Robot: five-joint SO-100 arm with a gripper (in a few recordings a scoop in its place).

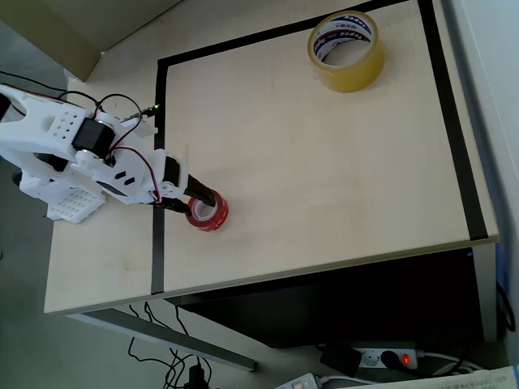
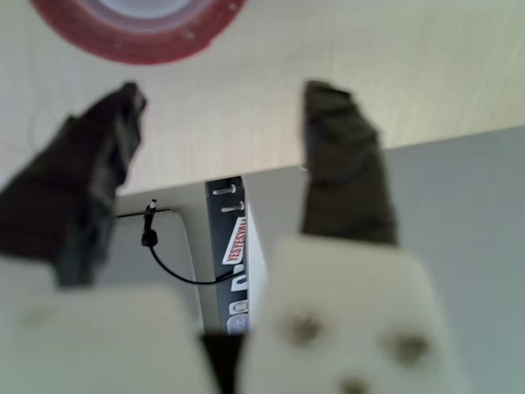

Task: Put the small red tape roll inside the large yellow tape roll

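Gripper [image 2: 221, 94] splayed beside small red tape roll [image 1: 208, 212].

At the top left of the frame, the small red tape roll [image 2: 139, 29] with a white core lies flat on the pale wooden desk [image 2: 394, 74]. The end effector [image 2: 221, 98] hangs below it, its dark fingers [image 2: 340, 156] spread apart and empty.

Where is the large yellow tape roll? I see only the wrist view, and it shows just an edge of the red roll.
Observer: In the overhead view, the large yellow tape roll sits at the picture's top right, far from the gripper.
Operator: Is its hole facing up?
Observer: Yes, it lies flat with the hole upward.
Operator: And the red one?
Observer: The small red tape roll lies flat near the black tape line at the left.
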